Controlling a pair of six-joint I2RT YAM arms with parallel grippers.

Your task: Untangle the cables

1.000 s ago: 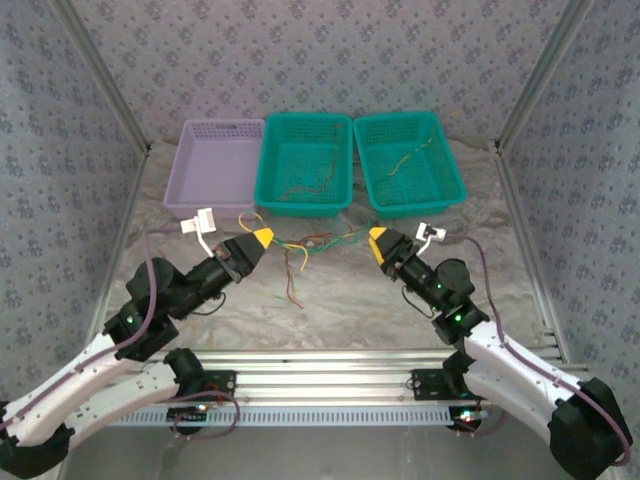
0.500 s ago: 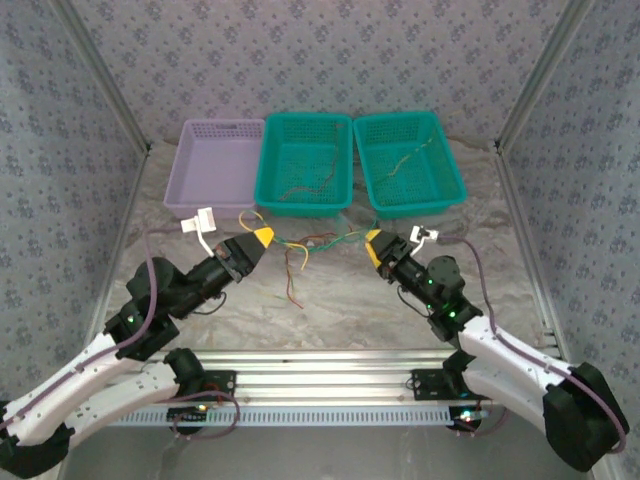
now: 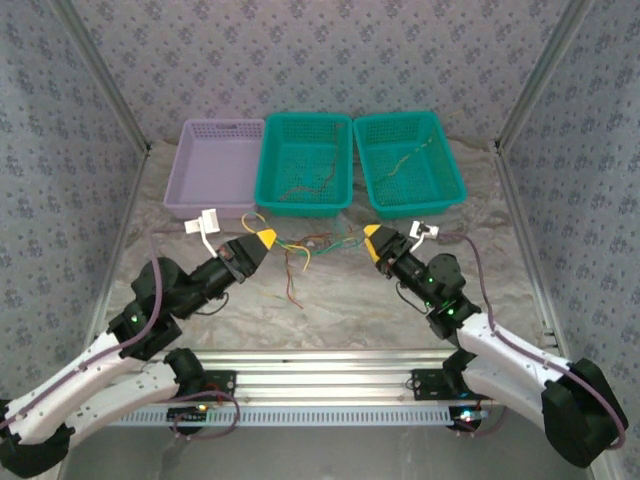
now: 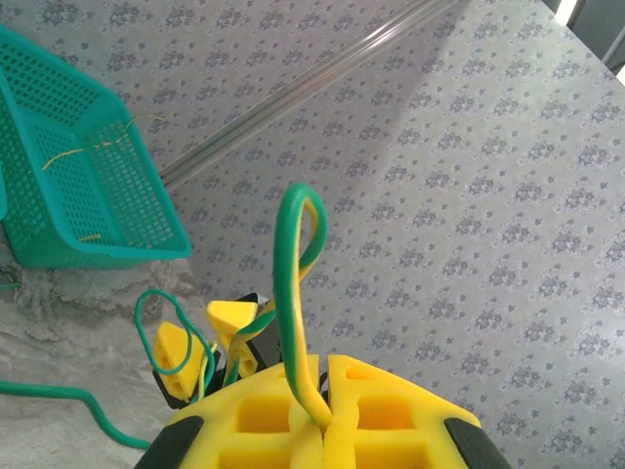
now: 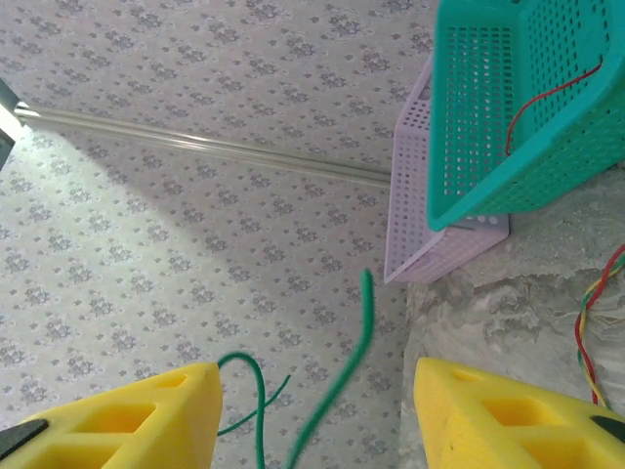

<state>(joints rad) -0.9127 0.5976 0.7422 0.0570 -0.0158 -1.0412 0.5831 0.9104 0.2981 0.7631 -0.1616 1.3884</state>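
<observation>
Cables (image 3: 303,250): tangled bunch at centre of bench (image 3: 340,310), loose ends trailing toward 6 o'clock | left tool (image 3: 266,237): at their 9 o'clock, clamped tight on a green-and-yellow strand | right tool (image 3: 371,238): at 3 o'clock, pads apart, green strand passing loose between | three baskets (image 3: 305,118): row at 12 o'clock

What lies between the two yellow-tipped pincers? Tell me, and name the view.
A tangle of thin green, red and orange cables stretches across the gap between the left pincer and the right pincer, seen in the top external view.
</observation>
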